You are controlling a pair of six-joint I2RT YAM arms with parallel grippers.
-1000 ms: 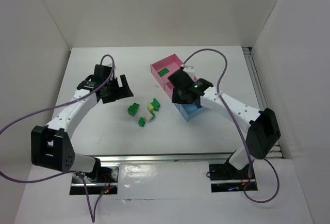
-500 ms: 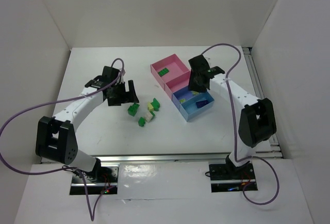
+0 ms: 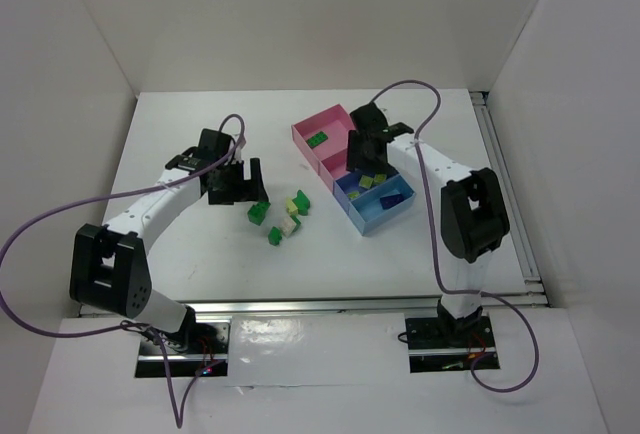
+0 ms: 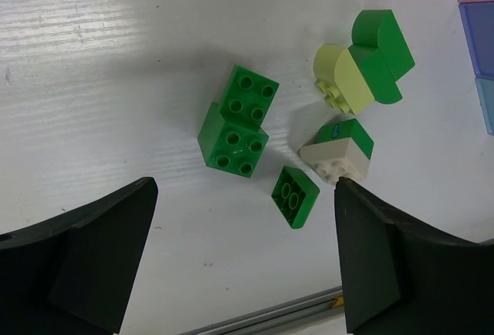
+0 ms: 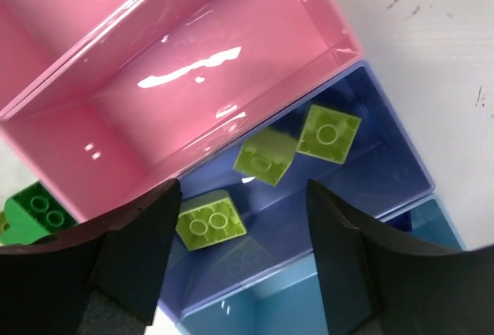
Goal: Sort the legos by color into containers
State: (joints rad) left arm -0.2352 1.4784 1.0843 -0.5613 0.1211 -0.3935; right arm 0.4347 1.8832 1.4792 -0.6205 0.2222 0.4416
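Several loose legos lie mid-table: a dark green double brick (image 4: 235,123) (image 3: 258,212), a small green brick (image 4: 295,196), a cream-white brick with a green top (image 4: 338,152), and a pale yellow-green brick (image 4: 340,80) joined to a dark green one (image 4: 382,53). My left gripper (image 3: 245,182) (image 4: 243,265) is open and empty, just left of them. The containers are a joined row: two pink (image 3: 325,134) (image 5: 208,80), one blue (image 5: 370,173), one light-blue (image 3: 385,212). Three yellow-green bricks (image 5: 211,221) lie in the blue box. My right gripper (image 3: 360,154) (image 5: 243,258) is open and empty above it.
A dark green brick (image 3: 317,139) lies in the far pink box. A dark blue piece (image 3: 392,197) lies in the light-blue box. Another green brick (image 5: 35,208) shows beside the pink wall. White walls enclose the table; a metal rail (image 4: 293,312) runs along its near edge.
My right gripper has moved back along the row of boxes, from over the blue end to the pink-blue boundary. My left gripper moved right toward the loose legos, then held still.
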